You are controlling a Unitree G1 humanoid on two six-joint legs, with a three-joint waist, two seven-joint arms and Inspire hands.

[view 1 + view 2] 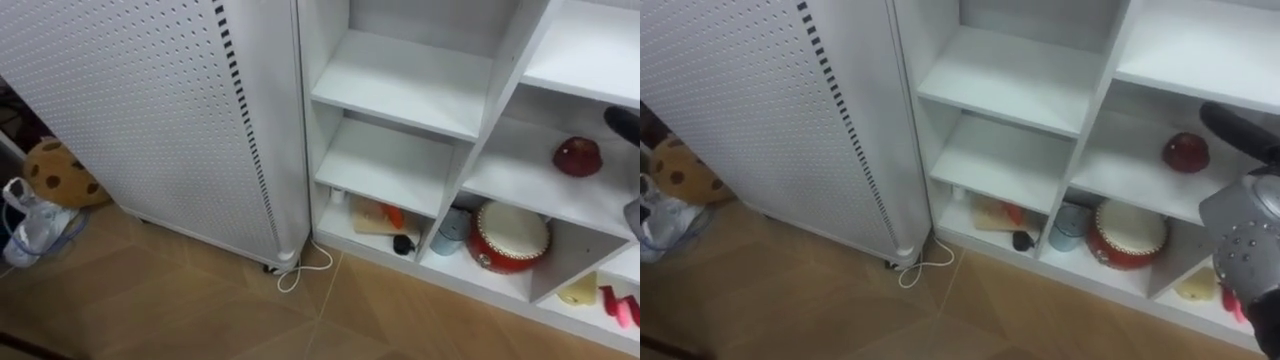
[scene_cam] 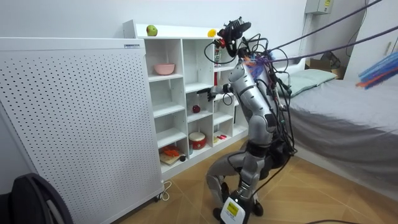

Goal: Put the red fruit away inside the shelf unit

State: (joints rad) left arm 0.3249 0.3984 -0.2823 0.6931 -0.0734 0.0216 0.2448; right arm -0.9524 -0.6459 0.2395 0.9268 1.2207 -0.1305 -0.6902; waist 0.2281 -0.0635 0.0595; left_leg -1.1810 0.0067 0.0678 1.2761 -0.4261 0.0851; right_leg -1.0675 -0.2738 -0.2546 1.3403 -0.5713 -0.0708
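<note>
Right hand (image 1: 1240,128): fingers straight, empty, just beside the red apple (image 1: 578,155) on a middle shelf of the closet (image 1: 400,85). I judge that shelf was chosen for easy reach. Drum (image 1: 511,237): one shelf below. Room view adds a green apple (image 2: 151,30) and a yellow fruit (image 2: 211,32) on the closet's top.

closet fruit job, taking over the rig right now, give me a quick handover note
Right hand: open, nothing in it, close by the red fruit in the closet, not touching.
Left hand: check it yourself before moving.
Fruit: red fruit sits on a middle shelf, above the red drum; green apple and yellow fruit lie on the closet's top.
Done: probably the red fruit.
Left: likely the two on top.
</note>
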